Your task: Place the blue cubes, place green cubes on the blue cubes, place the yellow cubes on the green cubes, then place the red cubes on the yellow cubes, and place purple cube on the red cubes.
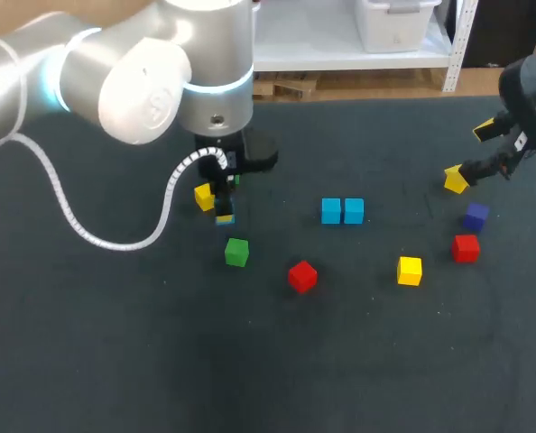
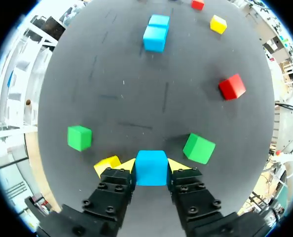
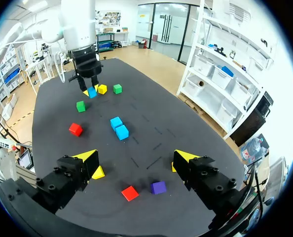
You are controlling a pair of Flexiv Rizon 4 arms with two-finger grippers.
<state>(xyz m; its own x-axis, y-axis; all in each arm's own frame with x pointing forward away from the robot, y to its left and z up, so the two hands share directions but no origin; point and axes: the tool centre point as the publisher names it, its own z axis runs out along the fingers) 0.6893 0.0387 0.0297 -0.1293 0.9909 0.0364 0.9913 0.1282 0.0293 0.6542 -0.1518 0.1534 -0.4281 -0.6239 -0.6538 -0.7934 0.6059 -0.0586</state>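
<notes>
The left gripper (image 2: 151, 174) is clamped on a blue cube (image 2: 151, 165), one yellow tip pressed to each side — whether the cube rests on the table (image 1: 115, 343) or hangs just over it I cannot tell. A yellow cube (image 2: 107, 164) sits just beside one finger and a green cube (image 2: 199, 147) sits near the other. A second green cube (image 2: 79, 138) lies a little beyond the yellow one. Ahead of the gripper, well apart from it, the blue pair (image 2: 155, 33) stands with its two cubes touching side by side; the head view puts it near the table's middle. A red cube (image 1: 302, 276) lies between the green cube and the second yellow cube (image 1: 410, 270). The right gripper (image 1: 468, 155) hovers at the table's right side, fingers spread wide with nothing between them. Near it are the purple cube (image 1: 475, 216) and — just beside that — the other red cube (image 1: 466, 247).
</notes>
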